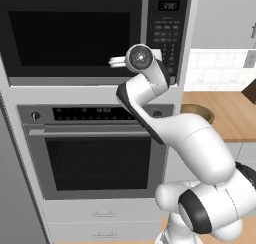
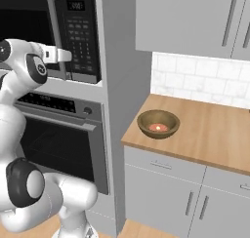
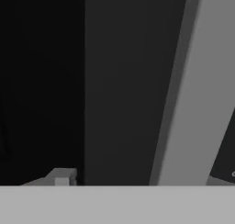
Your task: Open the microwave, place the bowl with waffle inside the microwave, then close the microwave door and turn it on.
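Observation:
The microwave [image 1: 75, 35] is built in above the oven, and the microwave door [image 1: 70, 38] is closed. Its vertical grey bar handle [image 1: 145, 18] [image 2: 56, 27] runs beside the keypad [image 2: 80, 32]. My gripper [image 3: 140, 179] is up against the lower part of this handle [image 3: 197, 103], open, with one fingertip [image 3: 62, 177] on each side of the bar and neither clearly pressing on it. The bowl with waffle [image 2: 157, 124], brown wood with a reddish item inside, rests on the wooden counter to the right, apart from the arm. In the left base view its rim [image 1: 200, 110] peeks out behind my arm.
A steel oven [image 1: 95, 153] with a horizontal handle sits under the microwave. The wooden counter [image 2: 215, 134] has drawers below, a tiled wall behind and upper cabinets [image 2: 195, 17] above. My own arm crosses in front of the oven.

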